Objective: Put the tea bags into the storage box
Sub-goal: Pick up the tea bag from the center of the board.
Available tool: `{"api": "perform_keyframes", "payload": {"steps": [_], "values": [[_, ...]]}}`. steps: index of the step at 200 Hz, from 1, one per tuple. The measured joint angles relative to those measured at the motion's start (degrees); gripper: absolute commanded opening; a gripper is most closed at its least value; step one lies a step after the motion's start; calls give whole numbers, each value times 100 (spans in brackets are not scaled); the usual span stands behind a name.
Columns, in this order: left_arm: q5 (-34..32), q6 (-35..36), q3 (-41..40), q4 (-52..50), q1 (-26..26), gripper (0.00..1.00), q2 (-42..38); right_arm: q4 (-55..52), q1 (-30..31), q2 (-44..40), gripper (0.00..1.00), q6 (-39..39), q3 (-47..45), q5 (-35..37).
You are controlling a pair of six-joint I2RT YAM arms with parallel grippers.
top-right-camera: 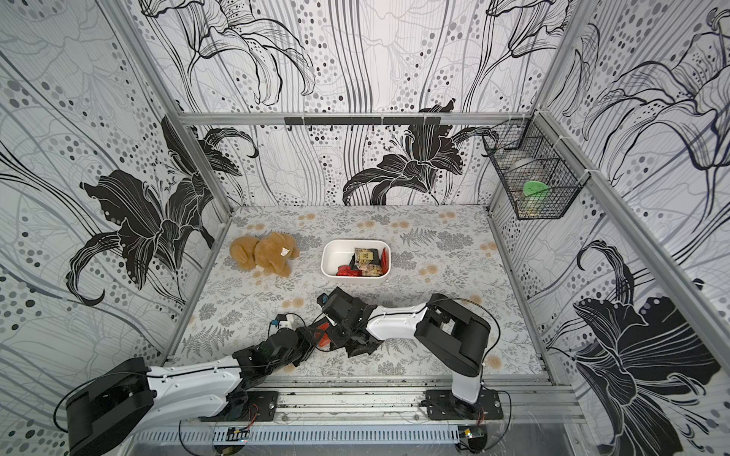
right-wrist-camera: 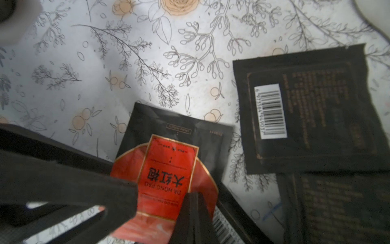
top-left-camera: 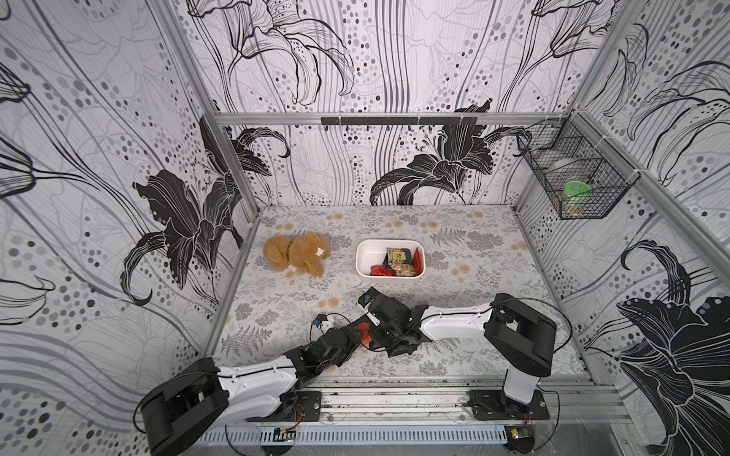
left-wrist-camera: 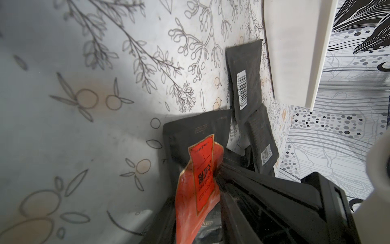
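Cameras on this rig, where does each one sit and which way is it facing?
Both top views: high at the front, looking down on the table, storage box, left arm and right arm.
Left wrist: low over the table, facing the red tea bag; the right gripper shows.
Right wrist: looking down on it; own fingers show.
Shared: the red tea bag.

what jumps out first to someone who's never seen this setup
The bright red tea bag pinched by the right gripper at the front of the table, with black tea bags scattered beside it, catches the eye first. Behind it sits the white storage box, sachets heaped in its right half, with a brown plush toy to its left. Bold black lily wallpaper covers the walls.
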Motion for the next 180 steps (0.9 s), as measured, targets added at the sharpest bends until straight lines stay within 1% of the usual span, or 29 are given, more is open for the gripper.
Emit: {"api": "perform_keyframes", "payload": {"steps": [44, 93, 112, 127, 147, 169, 180], "values": [[2, 2, 9, 275, 0, 31, 247, 0, 0, 0, 0, 0, 0, -52], [4, 39, 20, 142, -2, 14, 258, 72, 0, -66, 0, 0, -68, -133], [4, 85, 109, -44, -2, 7, 197, 201, 2, -282, 0, 0, -275, -160], [4, 173, 212, -240, -2, 4, 68, 345, 2, -560, 0, 4, -518, -109], [-15, 350, 435, -748, -2, 0, -181, 505, 0, -1071, 8, 57, -863, 181], [-173, 649, 874, -1646, -2, 0, -540, 680, -48, -1725, 18, 264, -1235, 737], [-299, 846, 1139, -2140, -2, 0, -715, 752, -175, -2057, 19, 424, -1432, 990]]}}
